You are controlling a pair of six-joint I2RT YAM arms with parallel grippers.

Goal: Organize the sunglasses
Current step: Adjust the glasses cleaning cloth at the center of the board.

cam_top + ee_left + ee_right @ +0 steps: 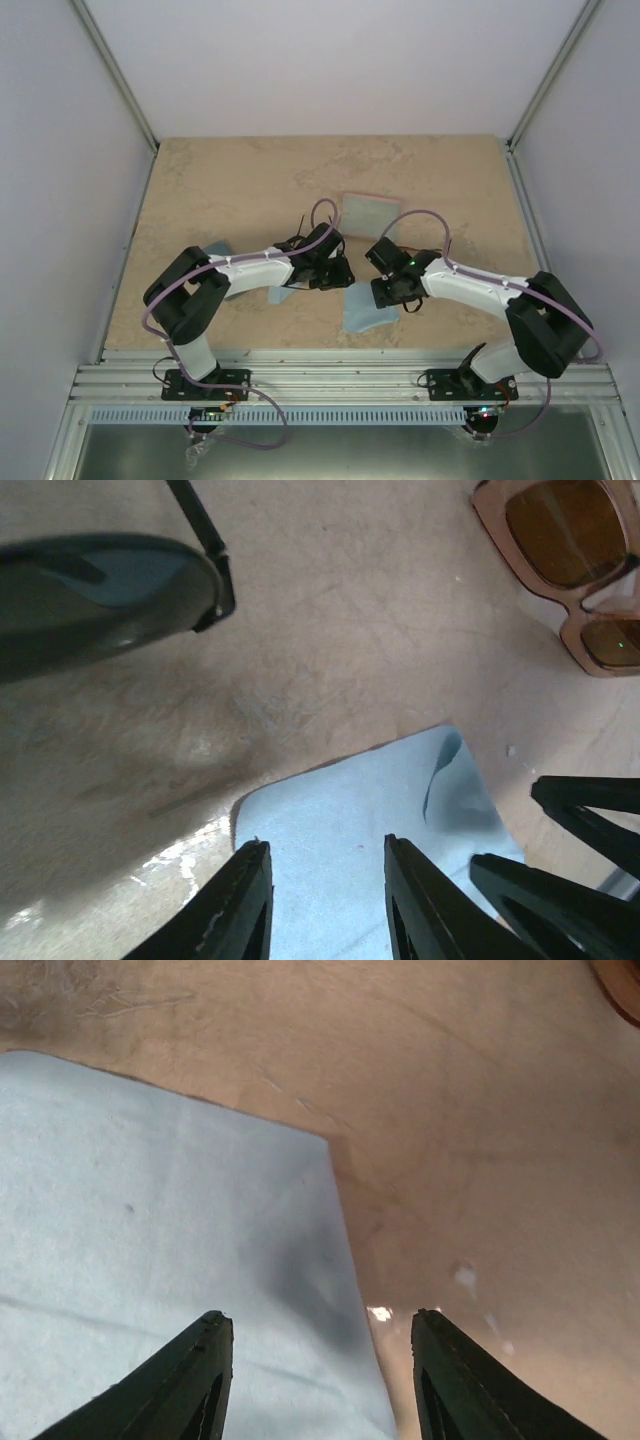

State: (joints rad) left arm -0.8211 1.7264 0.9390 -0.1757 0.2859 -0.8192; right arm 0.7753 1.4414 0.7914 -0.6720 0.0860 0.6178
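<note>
As the left gripper (324, 845) and right gripper (320, 1315) hover spread and empty over a blue cloth (370, 800), the black sunglasses (100, 595) lie crosswise at the left wrist view's upper left and the amber sunglasses (570, 560) at its upper right, both beyond the left fingertips.

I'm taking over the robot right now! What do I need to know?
Left hand: open, empty, over the blue cloth.
Right hand: open, empty, at the cloth's edge.
Black round sunglasses and amber sunglasses: both lying on the table, apart, neither held.
Done: nothing that shows yet.
Left: pick up and organize both pairs.
</note>
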